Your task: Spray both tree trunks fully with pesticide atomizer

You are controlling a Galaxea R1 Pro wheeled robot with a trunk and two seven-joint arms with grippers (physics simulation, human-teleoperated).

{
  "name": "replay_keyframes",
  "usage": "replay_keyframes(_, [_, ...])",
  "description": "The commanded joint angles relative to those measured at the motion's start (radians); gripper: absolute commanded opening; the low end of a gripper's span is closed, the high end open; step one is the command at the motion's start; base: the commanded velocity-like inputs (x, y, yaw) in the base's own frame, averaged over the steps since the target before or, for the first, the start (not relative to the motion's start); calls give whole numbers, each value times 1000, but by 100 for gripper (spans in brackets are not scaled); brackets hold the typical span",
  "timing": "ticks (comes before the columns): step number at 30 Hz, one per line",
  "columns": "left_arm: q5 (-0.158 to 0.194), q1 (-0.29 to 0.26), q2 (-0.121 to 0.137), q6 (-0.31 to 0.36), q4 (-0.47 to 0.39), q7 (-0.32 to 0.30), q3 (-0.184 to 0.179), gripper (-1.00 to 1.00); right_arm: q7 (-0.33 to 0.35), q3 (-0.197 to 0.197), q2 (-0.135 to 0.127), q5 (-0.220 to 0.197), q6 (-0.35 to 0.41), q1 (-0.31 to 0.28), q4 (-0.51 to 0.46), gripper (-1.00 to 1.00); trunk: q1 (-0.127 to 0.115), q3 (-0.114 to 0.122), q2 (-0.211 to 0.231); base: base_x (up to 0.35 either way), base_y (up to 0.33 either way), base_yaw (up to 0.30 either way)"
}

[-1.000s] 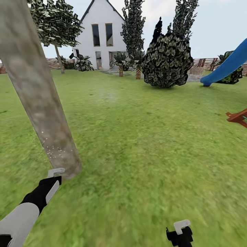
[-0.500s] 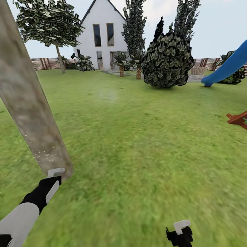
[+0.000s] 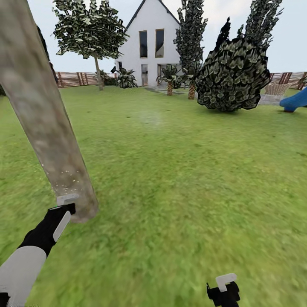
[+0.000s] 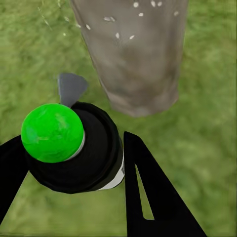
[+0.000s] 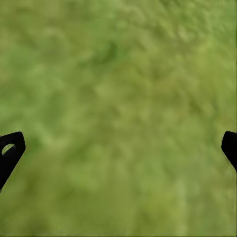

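The head view has swung, bringing the far tree (image 3: 89, 30) more into view. The left pincer (image 4: 74, 163) grips the atomizer (image 4: 74, 148) beside the speckled trunk (image 3: 47, 128); the right pincer (image 5: 118, 148) hangs wide over grass, so spraying likely continues.

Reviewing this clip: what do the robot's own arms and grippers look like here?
The left arm has a smooth white forearm shell that runs into a black wrist, ending in the left gripper with pale grey fingers. The right gripper has a black base and a pale grey finger. In both wrist views the fingers look black and wedge-shaped.
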Motion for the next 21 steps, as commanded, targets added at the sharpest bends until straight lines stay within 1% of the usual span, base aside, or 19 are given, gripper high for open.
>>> replay_keyframes(1, [10, -2, 3, 5, -2, 6, -1, -100, -6, -6, 0, 11, -3, -1, 2, 100, 0, -1, 0, 215, -217, 277])
replay_keyframes(3, [12, -6, 10, 5, -3, 6, 0, -100, -6, -6, 0, 11, -3, 0, 2, 100, 0, -1, 0, 215, -217, 277])
replay_keyframes(5, [13, -8, 11, 6, -4, 6, 0, -100, -6, -6, 0, 11, -3, -1, 2, 100, 0, -1, 0, 178, -227, 277])
replay_keyframes(8, [13, -9, 11, 7, -4, 6, 0, -100, -6, -6, 0, 11, -3, 0, 2, 100, 0, -1, 0, 44, -261, 277])
replay_keyframes(12, [13, -20, 11, 56, -17, 6, -1, -100, -6, -6, 0, 11, -3, -1, 2, 100, 0, -1, 0, 3, -272, 267])
replay_keyframes(14, [12, -28, 11, 65, -22, 6, -1, -100, -6, -6, 0, 11, -4, 0, 2, 100, 0, -1, 0, 47, -268, 105])
replay_keyframes(16, [10, -30, 10, 67, -27, 6, -3, -100, -6, -7, -1, 11, -4, 0, 1, 100, 0, -1, 0, 173, -227, 24])
replay_keyframes(17, [9, -40, 9, 68, -33, 6, -3, -100, -6, -6, -2, 11, -3, 0, 0, 100, 0, -1, 0, 229, -189, 5])
replay_keyframes(19, [6, -49, 9, 68, -35, 6, -4, -100, -6, -6, -2, 11, -3, 0, 0, 100, 0, -1, 0, 256, -174, 2])
replay_keyframes(21, [3, -54, 11, 68, -36, 6, -5, -100, -6, -6, -2, 11, -3, 0, 0, 100, 0, -1, 0, 105, -66, 0])
